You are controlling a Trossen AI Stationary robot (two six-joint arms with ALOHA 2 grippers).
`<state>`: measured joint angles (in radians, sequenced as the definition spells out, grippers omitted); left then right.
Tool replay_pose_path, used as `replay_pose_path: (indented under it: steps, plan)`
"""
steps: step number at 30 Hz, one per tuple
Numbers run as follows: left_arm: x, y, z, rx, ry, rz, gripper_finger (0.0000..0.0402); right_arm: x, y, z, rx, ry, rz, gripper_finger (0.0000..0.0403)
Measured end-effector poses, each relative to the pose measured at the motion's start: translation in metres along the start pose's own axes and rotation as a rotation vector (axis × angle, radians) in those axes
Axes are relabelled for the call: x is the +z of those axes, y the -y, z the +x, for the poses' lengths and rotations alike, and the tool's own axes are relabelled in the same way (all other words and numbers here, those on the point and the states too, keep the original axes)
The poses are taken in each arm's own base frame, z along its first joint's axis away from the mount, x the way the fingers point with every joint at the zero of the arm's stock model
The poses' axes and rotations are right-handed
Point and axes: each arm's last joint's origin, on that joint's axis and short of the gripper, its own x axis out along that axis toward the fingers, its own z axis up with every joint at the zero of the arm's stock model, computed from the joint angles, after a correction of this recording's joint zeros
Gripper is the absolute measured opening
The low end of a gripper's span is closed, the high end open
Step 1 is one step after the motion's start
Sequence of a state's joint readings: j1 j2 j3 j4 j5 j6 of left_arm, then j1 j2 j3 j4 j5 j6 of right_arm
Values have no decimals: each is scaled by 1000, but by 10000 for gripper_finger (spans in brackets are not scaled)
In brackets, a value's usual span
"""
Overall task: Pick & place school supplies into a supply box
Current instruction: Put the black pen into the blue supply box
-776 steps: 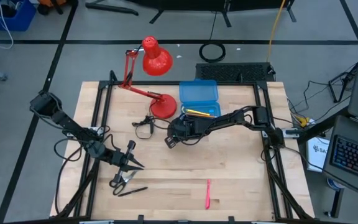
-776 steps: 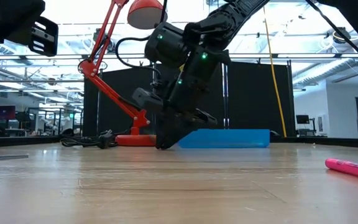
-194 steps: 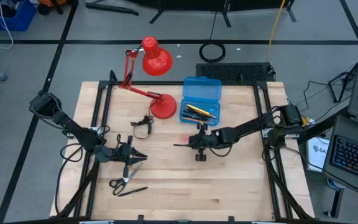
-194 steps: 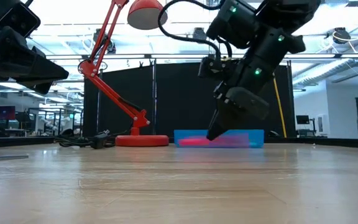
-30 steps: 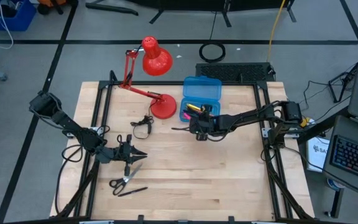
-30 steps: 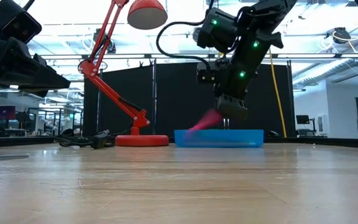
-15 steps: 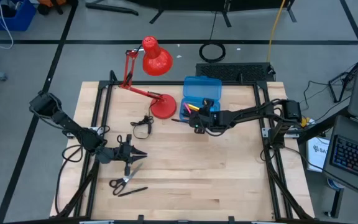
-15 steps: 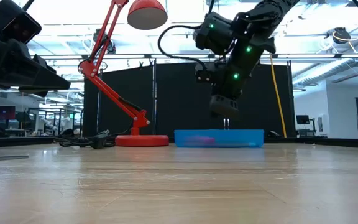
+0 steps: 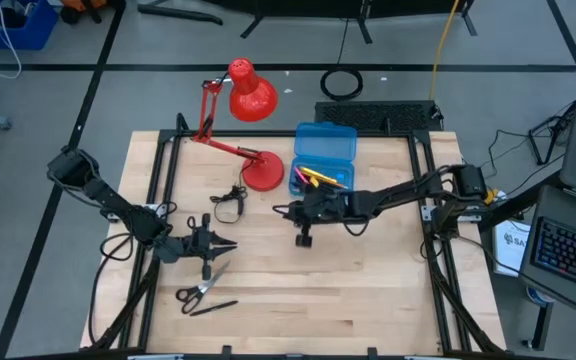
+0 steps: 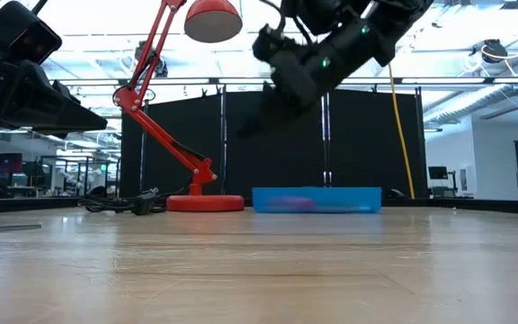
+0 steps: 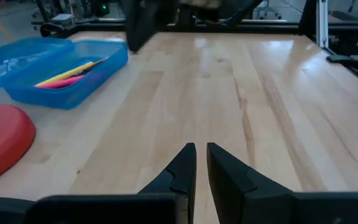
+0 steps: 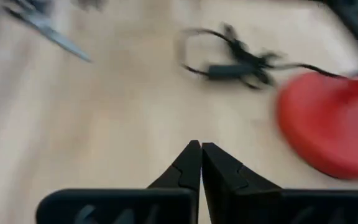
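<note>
Right gripper [image 9: 286, 211] over the middle of the table [image 9: 368, 300], just in front of the blue pencil case [image 9: 323, 145] and off its near-left corner; fingers pressed together, nothing between them; right wrist view confirms the tips closed [image 12: 199, 155] over bare wood, with the red lamp base [image 12: 328, 127] and the black wire loop [image 12: 229, 65] ahead, scissors [image 12: 42, 18] blurred at the far edge.

Left gripper [image 9: 223, 245] hangs over the left part of the table, fingers nearly together with a thin slit between them [image 11: 201, 165], holding nothing; in the low view it sits high at the left [image 10: 88, 117], clear of the surface.

Pencil case open, lid folded back toward the far side; inside lie the yellow marker [image 9: 320, 177], the orange pencil [image 9: 328, 181] and the pink pen [image 9: 298, 180], all roughly parallel, slanted along the tray; left wrist view shows the same sticks [image 11: 73, 71] resting in the tray; low view shows a pink smear through the translucent blue wall [image 10: 317, 200].

Scissors [image 9: 198, 290] flat on the wood near the front-left, just in front of the left gripper; black pen [image 9: 213, 307] beside them, nearer the front edge; both well apart from the case.

Red desk lamp [image 9: 248, 95] at the back left, its base [image 9: 263, 172] just beside the case.
</note>
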<state>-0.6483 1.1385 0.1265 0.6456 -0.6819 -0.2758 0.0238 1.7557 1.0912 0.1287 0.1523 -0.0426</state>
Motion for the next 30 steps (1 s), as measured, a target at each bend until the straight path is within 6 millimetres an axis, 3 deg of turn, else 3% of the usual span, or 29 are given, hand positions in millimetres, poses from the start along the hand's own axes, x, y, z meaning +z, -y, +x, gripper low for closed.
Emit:
replay_pose_path:
  steps: [9, 22, 30]
  plan:
    - [-1, 2, 0, -78, -34, -238, 42, 5, -18, -3, 61, 51, -4, 27]
    - [-3, 8, 0, -324, -223, -590, 42, 4, -3, 0, 41, 48, -8, 29]
    - [-6, 10, -2, -320, -275, -703, 42, 7, -22, -4, 200, 75, -18, 34]
